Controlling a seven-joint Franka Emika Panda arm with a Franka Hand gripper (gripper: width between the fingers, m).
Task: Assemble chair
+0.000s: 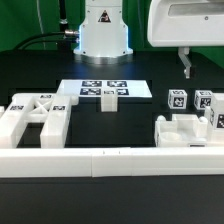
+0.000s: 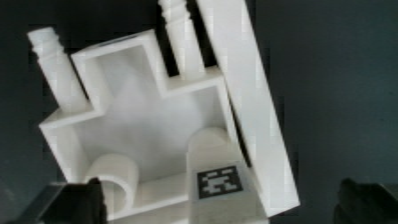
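Note:
The chair's white parts lie on the black table. A large framed panel [image 1: 35, 115] sits at the exterior view's left. A walled panel [image 1: 183, 131] and two tagged blocks [image 1: 178, 98] [image 1: 205, 100] sit at the right. A small block [image 1: 108, 101] lies by the marker board. My gripper [image 1: 186, 68] hangs in the air above the right-hand parts, open and empty. In the wrist view the walled panel [image 2: 134, 95] with two pegs lies below my gripper [image 2: 222, 205], and a tagged thick piece [image 2: 217, 175] lies against it between the dark fingertips [image 2: 80, 200].
The marker board [image 1: 103, 88] lies flat at the table's middle, in front of the robot base [image 1: 104, 30]. A long white border rail [image 1: 110, 160] runs along the front. The white box-like unit [image 1: 185, 20] at the upper right is my gripper's body.

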